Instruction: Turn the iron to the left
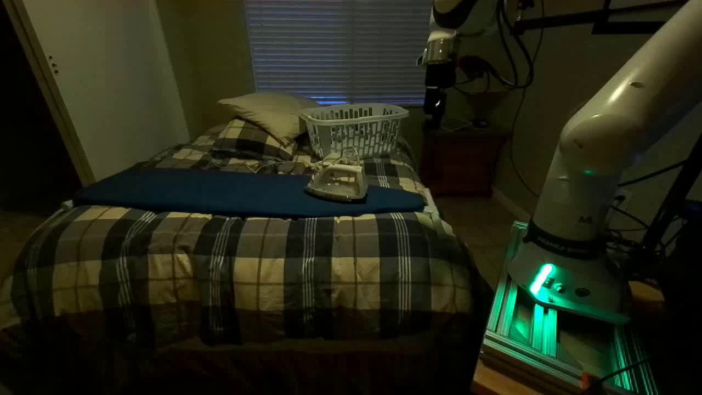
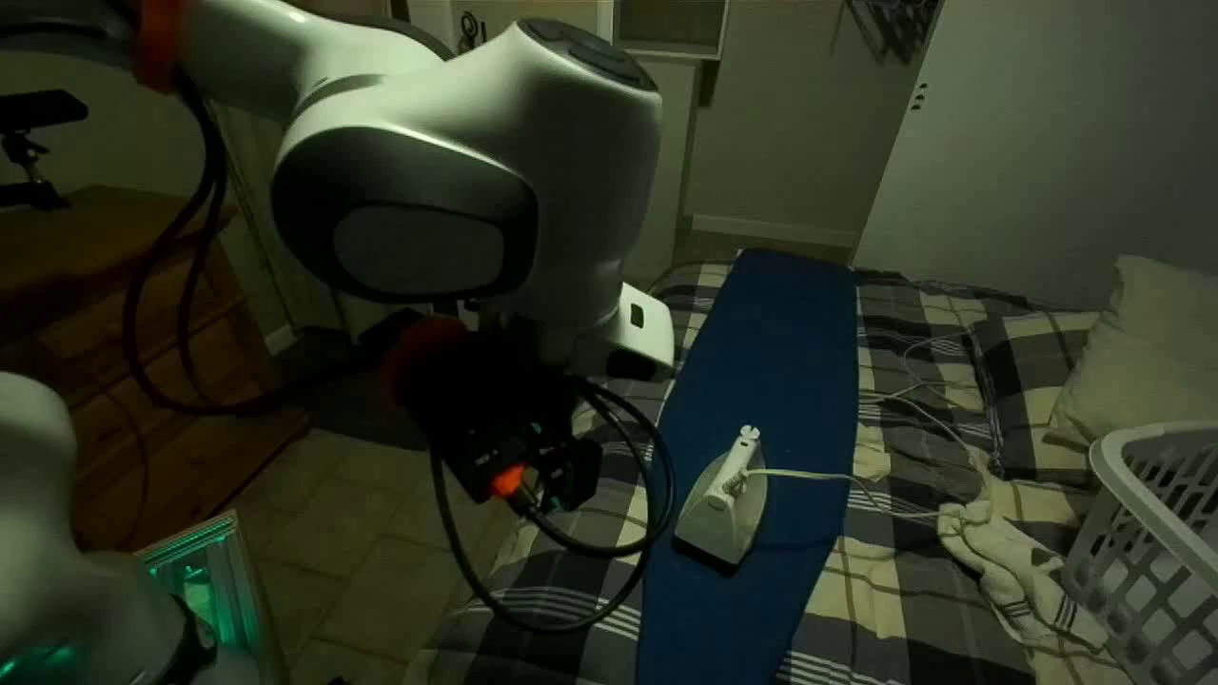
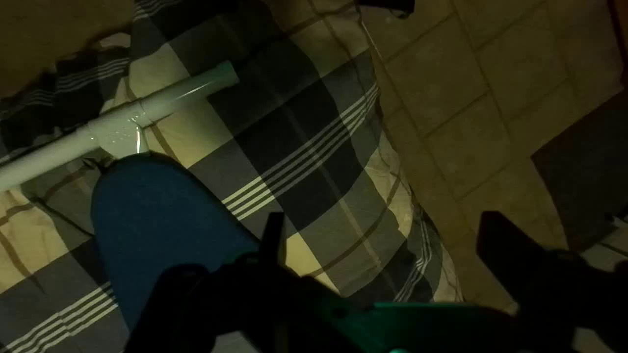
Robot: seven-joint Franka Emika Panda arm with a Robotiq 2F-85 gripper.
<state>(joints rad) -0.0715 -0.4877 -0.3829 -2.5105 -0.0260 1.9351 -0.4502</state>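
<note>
Across a dark-and-cream plaid bed (image 1: pixel 247 269), a long blue ironing board (image 1: pixel 192 189) bears a whitish-grey wedge-shaped iron (image 2: pixel 720 520) — well apart from the black two-fingered gripper (image 3: pixel 381 228), spread and empty. Approach looks the step in hand; next likely calls for lining up over the iron's pale handle (image 2: pixel 736 466).

Iron (image 2: pixel 720 525) — smooth plastic | ironing board (image 2: pixel 761 362) — matt cloth | basket (image 2: pixel 1107 466): plastic

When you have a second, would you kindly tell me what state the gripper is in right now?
Gripper: open in the wrist view, holding nothing; the iron sits apart from it on the blue ironing board.
</note>
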